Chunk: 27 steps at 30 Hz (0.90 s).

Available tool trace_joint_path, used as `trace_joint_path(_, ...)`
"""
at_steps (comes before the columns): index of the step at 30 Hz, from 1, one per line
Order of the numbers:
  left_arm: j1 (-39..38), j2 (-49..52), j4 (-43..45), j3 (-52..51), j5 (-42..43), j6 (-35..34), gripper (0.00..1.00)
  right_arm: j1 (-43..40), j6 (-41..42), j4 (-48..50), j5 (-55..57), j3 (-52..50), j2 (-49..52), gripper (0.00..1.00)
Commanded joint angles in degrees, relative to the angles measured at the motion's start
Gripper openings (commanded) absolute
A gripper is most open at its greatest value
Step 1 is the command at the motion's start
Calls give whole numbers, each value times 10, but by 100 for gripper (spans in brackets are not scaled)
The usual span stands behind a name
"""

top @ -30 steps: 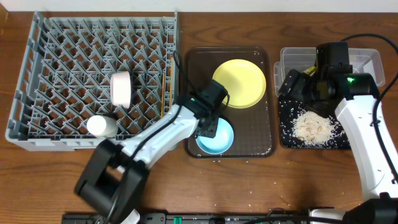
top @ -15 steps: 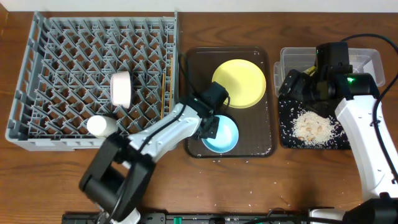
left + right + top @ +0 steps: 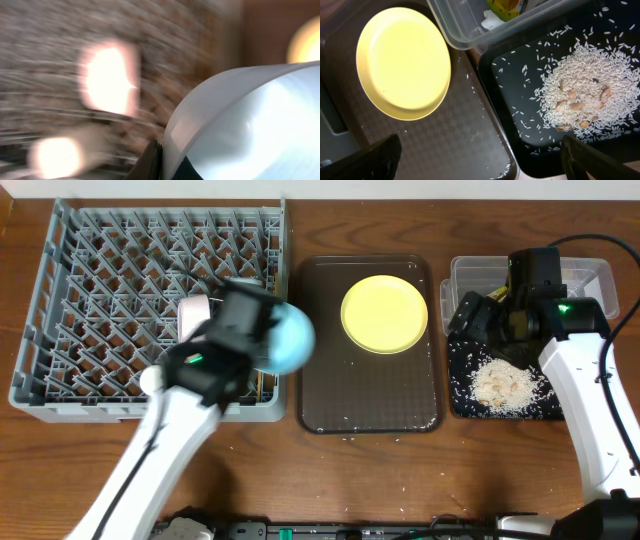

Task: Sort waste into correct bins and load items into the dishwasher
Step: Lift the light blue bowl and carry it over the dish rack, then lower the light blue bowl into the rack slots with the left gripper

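My left gripper point(image 3: 266, 336) is shut on the rim of the light-blue bowl point(image 3: 292, 340) and holds it in the air over the right edge of the grey dish rack point(image 3: 100, 280). The left wrist view is motion-blurred; a dark finger pinches the bowl point(image 3: 250, 130) at its rim. A white bowl point(image 3: 193, 320) and a white cup point(image 3: 160, 383) lie in the rack. The yellow plate point(image 3: 385, 314) point(image 3: 402, 62) rests on the brown tray point(image 3: 370, 400). My right gripper point(image 3: 462, 320) point(image 3: 480, 160) hangs open above the seam between the brown tray and the black tray point(image 3: 458, 405).
Rice point(image 3: 505, 383) point(image 3: 585, 97) is heaped in the black tray point(image 3: 520, 85). Behind it, the clear tub point(image 3: 590, 275) point(image 3: 470, 25) holds a green-and-orange wrapper point(image 3: 507, 7) and white tissue point(image 3: 492, 21). Stray grains dot the brown tray and the table's front.
My left gripper closed on the light-blue bowl, lifted it off the brown tray and swung it left to the rack's edge. The right arm has not moved.
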Motion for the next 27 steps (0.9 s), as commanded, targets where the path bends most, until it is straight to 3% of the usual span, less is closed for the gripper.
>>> trace_joint_path(1,54,-43,4,16,-231,54,7,-4,3,-1,0,1,-9,99)
trace_joint_path(5,105,-42,44,16,-317,127,8,-4,3,-1,0,1,-9,99)
trace_joint_path(8,140,-26,96,14,-325,206,7,-4,3,-1,0,1,-9,99)
trace_joint_path(14,200,45,172,12,-325,300,7,-4,3,-1,0,1,-9,99)
trace_joint_path(19,228,125,190,12,-334,306,8,-4,3,-1,0,1,-9,99)
trace_joint_path(27,255,245,274,12,-450,308,7,-4,3,-1,0,1,-9,99)
